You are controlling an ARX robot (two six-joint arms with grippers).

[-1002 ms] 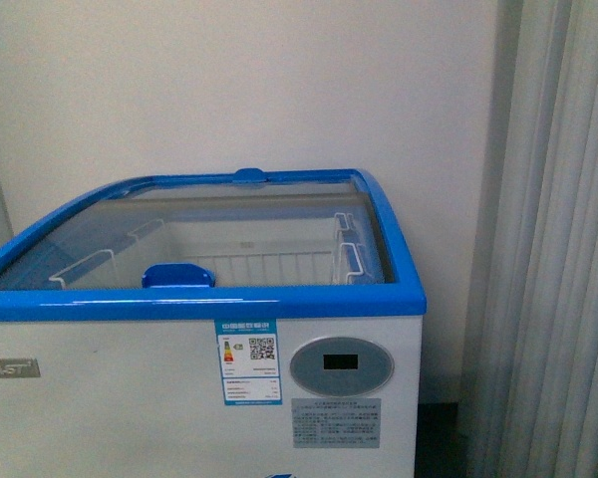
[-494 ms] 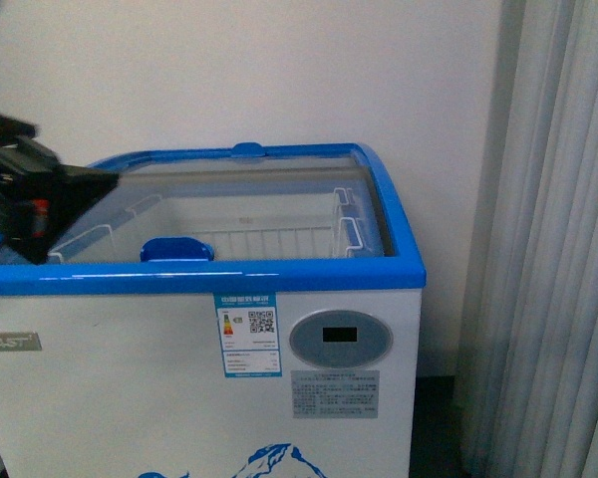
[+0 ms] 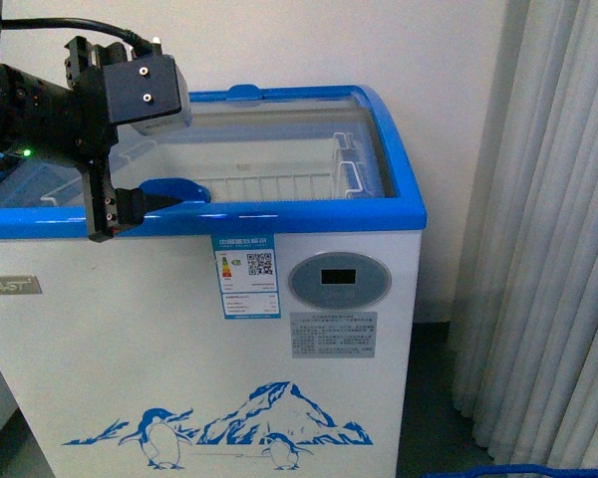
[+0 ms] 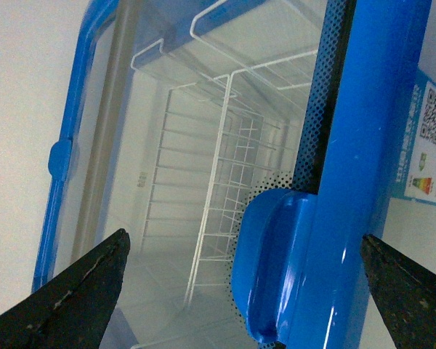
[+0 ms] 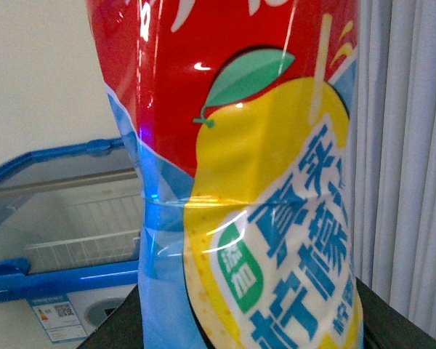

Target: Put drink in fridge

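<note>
Sitting gripped within the right tool (image 5: 253, 329), the drink (image 5: 232, 145) fills its view.

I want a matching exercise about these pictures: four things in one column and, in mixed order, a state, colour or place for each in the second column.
1. left gripper
2. drink
3. display
4. handle

A. grey oval on the fridge front
B. open
C. blue, at the front rim
D. red and yellow label, fills the right wrist view

Pairs: 1-B, 2-D, 3-A, 4-C

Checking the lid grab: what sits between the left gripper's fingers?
The fridge's blue lid handle, against the front rim; the left wrist view shows it.
</note>
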